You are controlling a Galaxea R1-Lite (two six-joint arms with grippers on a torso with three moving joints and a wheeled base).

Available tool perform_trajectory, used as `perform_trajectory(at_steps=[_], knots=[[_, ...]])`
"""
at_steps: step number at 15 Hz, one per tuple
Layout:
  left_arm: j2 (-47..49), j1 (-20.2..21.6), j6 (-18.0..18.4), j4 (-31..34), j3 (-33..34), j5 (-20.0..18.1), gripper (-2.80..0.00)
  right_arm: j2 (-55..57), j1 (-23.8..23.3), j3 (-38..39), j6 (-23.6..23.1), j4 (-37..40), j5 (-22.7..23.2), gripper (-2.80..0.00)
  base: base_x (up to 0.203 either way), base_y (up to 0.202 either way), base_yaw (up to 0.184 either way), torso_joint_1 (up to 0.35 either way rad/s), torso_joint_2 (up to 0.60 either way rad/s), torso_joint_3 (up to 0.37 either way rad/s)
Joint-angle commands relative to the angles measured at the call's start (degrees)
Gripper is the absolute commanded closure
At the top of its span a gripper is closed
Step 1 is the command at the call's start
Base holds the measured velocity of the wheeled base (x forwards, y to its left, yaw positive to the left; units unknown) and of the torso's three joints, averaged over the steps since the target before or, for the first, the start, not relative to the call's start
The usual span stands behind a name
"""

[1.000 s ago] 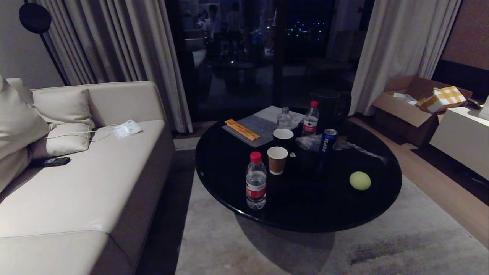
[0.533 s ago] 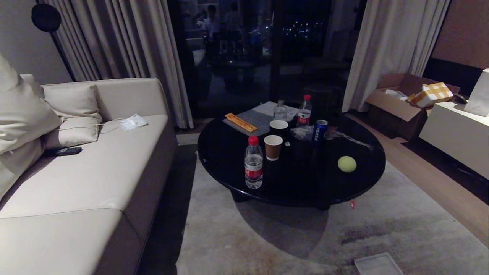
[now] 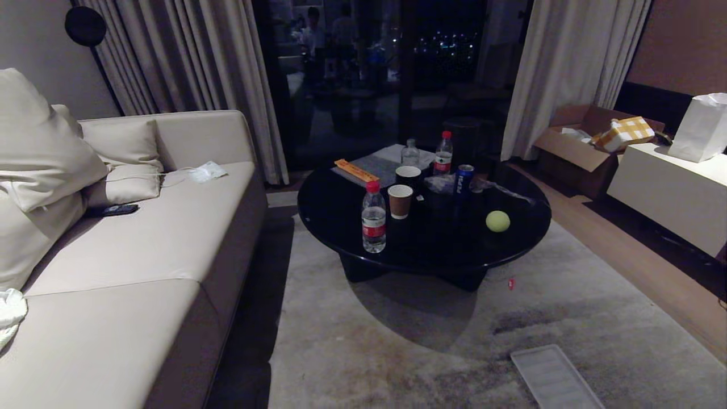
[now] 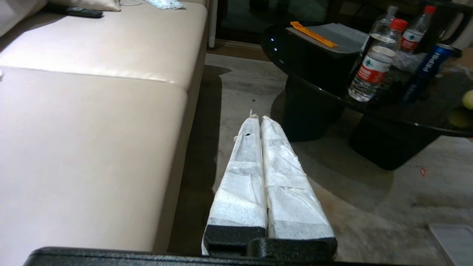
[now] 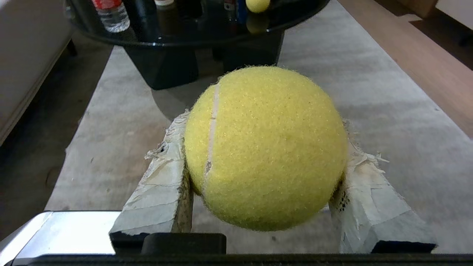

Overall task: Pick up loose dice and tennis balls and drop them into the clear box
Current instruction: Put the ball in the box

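One tennis ball (image 5: 264, 147) clamped between right gripper (image 5: 266, 173) fingers; second tennis ball (image 3: 497, 221) on black table (image 3: 341, 221), 12 o'clock ahead. Left gripper (image 4: 259, 120) closed, empty.

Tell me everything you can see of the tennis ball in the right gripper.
The fuzzy yellow-green tennis ball has a felt-like nap and one pale curved seam running down its side. It looks whole and round. The right gripper is shut on it: the two white tape-wrapped fingers press its opposite sides, and nothing else touches it. It hangs above the grey carpet, short of the round black table.
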Motion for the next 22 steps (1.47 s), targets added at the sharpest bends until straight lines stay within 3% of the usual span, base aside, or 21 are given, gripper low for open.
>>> perform_trajectory(at_steps=[1, 8, 15, 22], knots=[[0.1, 0.0, -0.1, 0.0, 0.1, 0.1, 0.0, 0.1, 0.0, 0.0, 0.0, 0.1, 0.0, 0.0, -0.182, 0.0, -0.003, 0.003, 0.0, 0.002], [0.1, 0.0, 0.0, 0.0, 0.1, 0.1, 0.0, 0.0, 0.0, 0.0, 0.0, 0.1, 0.0, 0.0, -0.174, 0.0, -0.001, 0.005, 0.0, 0.003], [0.1, 0.0, 0.0, 0.0, 0.1, 0.1, 0.0, 0.1, 0.0, 0.0, 0.0, 0.1, 0.0, 0.0, -0.001, 0.001, -0.008, 0.0, 0.0, 0.0], [0.1, 0.0, 0.0, 0.0, 0.1, 0.1, 0.0, 0.1, 0.0, 0.0, 0.0, 0.1, 0.0, 0.0, -0.002, 0.01, -0.149, 0.002, 0.0, 0.003]])
